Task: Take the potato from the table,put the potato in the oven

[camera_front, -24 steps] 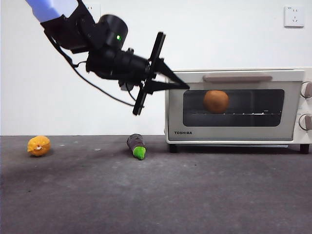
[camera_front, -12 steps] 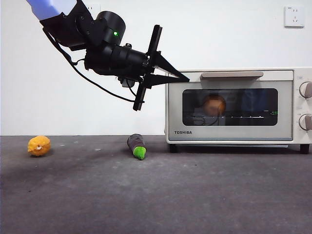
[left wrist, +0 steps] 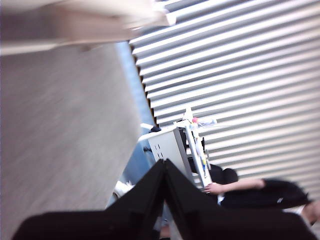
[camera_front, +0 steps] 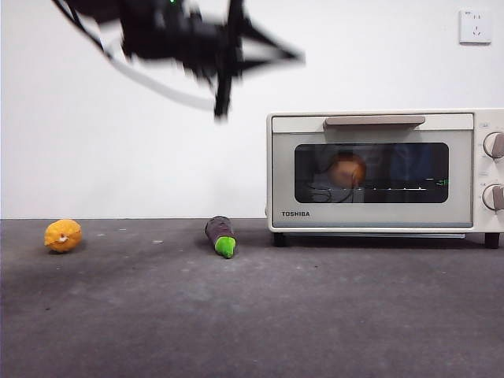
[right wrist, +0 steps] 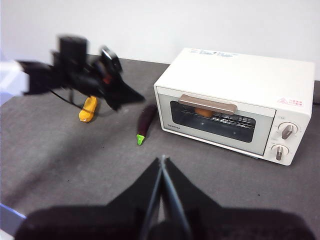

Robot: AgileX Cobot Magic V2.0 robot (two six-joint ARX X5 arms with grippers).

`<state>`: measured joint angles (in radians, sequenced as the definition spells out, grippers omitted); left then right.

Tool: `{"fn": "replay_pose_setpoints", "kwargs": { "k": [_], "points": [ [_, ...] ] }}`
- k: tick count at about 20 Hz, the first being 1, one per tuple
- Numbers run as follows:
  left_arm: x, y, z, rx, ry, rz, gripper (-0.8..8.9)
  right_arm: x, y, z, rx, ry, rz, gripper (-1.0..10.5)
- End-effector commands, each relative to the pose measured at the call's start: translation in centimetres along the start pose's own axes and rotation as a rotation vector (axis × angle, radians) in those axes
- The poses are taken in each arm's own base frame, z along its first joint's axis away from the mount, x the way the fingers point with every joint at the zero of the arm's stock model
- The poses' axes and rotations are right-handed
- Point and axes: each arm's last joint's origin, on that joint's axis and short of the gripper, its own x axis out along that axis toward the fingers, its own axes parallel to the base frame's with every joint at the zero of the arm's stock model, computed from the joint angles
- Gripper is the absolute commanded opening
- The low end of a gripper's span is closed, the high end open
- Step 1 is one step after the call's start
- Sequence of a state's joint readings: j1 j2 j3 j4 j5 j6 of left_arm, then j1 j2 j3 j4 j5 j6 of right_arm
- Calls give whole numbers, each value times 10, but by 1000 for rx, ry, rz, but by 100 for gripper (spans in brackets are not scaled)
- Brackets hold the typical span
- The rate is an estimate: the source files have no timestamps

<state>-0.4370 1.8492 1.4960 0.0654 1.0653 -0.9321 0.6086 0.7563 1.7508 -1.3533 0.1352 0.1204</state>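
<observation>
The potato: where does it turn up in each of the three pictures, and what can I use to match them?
Front view: the potato sits behind the dark glass door of the oven, left of the window's middle.
Left wrist view: not in it.
Right wrist view: the potato shows as an orange patch behind the beige handle.
Shared landmark: the oven, with that handle above its window.

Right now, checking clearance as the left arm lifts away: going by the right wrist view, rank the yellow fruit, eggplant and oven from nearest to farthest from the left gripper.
1. Oven, nearest, door shut with the potato inside.
2. Eggplant, toward the oven.
3. Yellow fruit, farthest, well to the left of the left gripper's fingertips.
</observation>
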Motion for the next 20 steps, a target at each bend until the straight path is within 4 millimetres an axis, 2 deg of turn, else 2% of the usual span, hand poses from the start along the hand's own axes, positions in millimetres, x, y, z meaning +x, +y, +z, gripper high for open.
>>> {"fn": "replay_pose_setpoints", "kwargs": {
  "k": [1, 5, 9, 12, 15, 20],
  "points": [
    [-16, -41, -9, 233, -3, -19, -8, 2, 0, -3, 20, 28, -15, 1],
    [-43, -90, -35, 401, -5, 52, -8, 2, 0, -3, 58, 27, -18, 1],
    [-76, -136, -81, 556, -48, 315, -8, 2, 0, -3, 56, 27, -18, 1],
    [-102, -164, -114, 623, -102, 543, -8, 2, 0, -3, 56, 27, -18, 1],
    [-123, -187, -144, 656, -174, 698, -8, 2, 0, -3, 56, 27, -18, 1],
    [-155, -217, -184, 701, -298, 776, -4, 2, 0, -3, 56, 27, -18, 1]
  ]
}}
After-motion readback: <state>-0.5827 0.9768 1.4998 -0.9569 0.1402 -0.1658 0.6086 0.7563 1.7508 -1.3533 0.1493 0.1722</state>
